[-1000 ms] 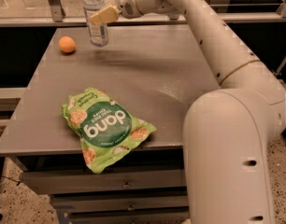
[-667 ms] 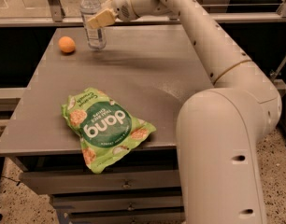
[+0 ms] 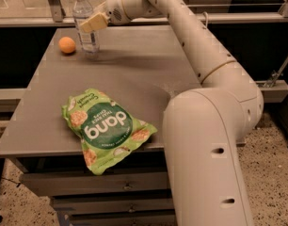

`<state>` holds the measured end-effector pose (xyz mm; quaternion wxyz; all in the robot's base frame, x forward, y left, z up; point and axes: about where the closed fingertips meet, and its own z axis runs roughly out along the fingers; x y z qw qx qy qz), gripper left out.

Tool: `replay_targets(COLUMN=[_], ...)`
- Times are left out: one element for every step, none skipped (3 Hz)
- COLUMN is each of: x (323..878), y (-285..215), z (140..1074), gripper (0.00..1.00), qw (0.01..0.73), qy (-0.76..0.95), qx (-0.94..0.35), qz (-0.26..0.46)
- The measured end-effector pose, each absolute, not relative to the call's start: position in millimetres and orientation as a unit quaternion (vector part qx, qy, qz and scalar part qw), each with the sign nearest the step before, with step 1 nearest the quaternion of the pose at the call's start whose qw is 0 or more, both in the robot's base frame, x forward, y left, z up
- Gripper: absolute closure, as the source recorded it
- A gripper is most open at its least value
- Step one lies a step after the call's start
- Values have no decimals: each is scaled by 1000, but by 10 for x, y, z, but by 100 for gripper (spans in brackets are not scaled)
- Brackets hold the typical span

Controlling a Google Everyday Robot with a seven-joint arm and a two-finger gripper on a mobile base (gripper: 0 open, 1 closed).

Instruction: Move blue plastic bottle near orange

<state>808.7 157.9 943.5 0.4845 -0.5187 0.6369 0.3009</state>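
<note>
The blue plastic bottle (image 3: 84, 23) stands upright at the far left of the grey table (image 3: 134, 74); it is clear with a white cap and a pale label. The orange (image 3: 67, 45) lies just left of it, a small gap apart. My gripper (image 3: 91, 22) reaches in from the right and its cream fingers (image 3: 94, 21) are closed around the bottle at mid-height. The bottle's base is at the table surface or just above it; I cannot tell which.
A green "dang" snack bag (image 3: 104, 127) lies at the near left of the table, hanging over the front edge. My arm (image 3: 205, 102) spans the right side of the table. A rail runs behind the table's far edge.
The gripper has carried the bottle a little to the left, closer to the orange. The orange and the snack bag have not moved.
</note>
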Motion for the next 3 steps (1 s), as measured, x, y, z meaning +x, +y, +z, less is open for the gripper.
replay_targets(x=[8101,8117,8129], y=[1644,1680,1718], z=[9388,9340,9309], gripper=[100,84,59], qw=[480,472,466], qy=[638,644,647], qx=[-520,-517,-515], qz=[305,310,314])
